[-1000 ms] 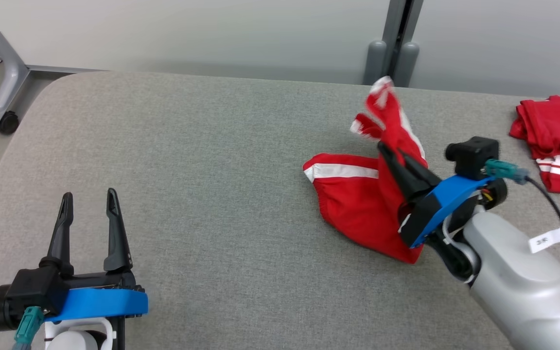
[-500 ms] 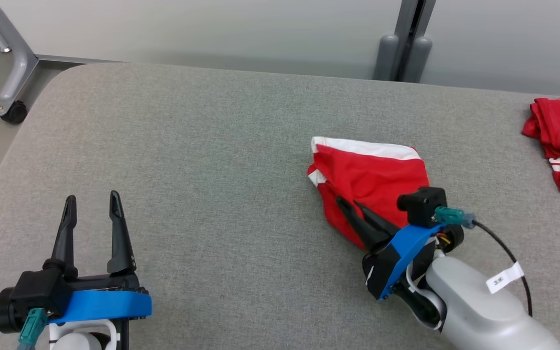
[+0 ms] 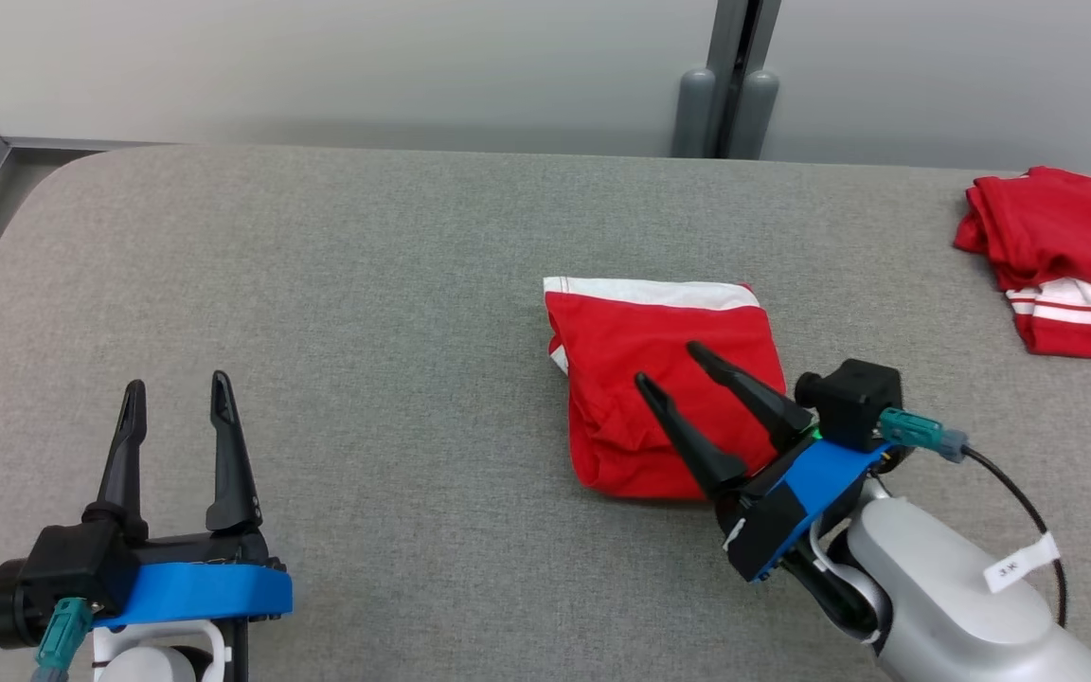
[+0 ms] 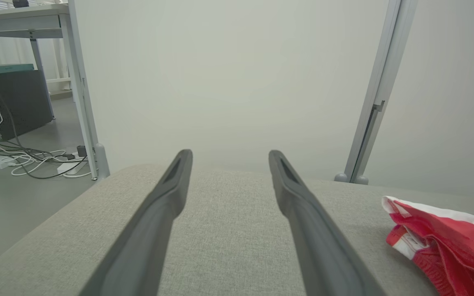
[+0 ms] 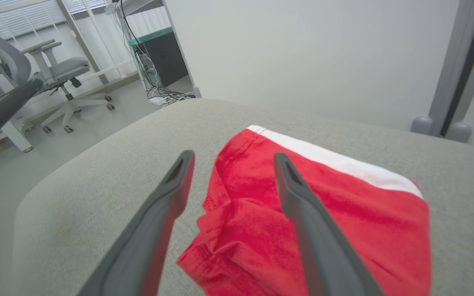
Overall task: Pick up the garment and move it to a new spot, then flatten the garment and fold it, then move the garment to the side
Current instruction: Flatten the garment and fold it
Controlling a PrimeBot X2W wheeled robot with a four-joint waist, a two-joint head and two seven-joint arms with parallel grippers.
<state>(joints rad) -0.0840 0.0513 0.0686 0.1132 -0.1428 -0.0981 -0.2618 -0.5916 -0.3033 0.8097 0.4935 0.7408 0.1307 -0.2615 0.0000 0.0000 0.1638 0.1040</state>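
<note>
On the grey padded table (image 3: 366,303), right of centre, the garment (image 3: 640,327) lies as a folded red bundle. A white band runs along its far edge and a bit of white trim shows at its left side. The near left corner is rumpled, the rest fairly flat.

The right gripper (image 3: 670,364) comes in from the near right, jaws spread wide with nothing gripped. Both fingers point across the garment's near right part. Can't tell if the tips touch the cloth. From the right wrist camera, one finger sits over bare table beside the garment (image 5: 344,197) and the other over the red fabric.

The left gripper (image 3: 176,381) is at the near left corner of the table, well apart from the garment. Its jaws are parted too and empty, fingers pointing away toward the wall. The left wrist camera catches the garment (image 4: 447,238) off at the right edge.

A second red pile with white stripes (image 3: 1057,246) sits at the far right of the table. A grey post (image 3: 725,85) stands behind the table.
</note>
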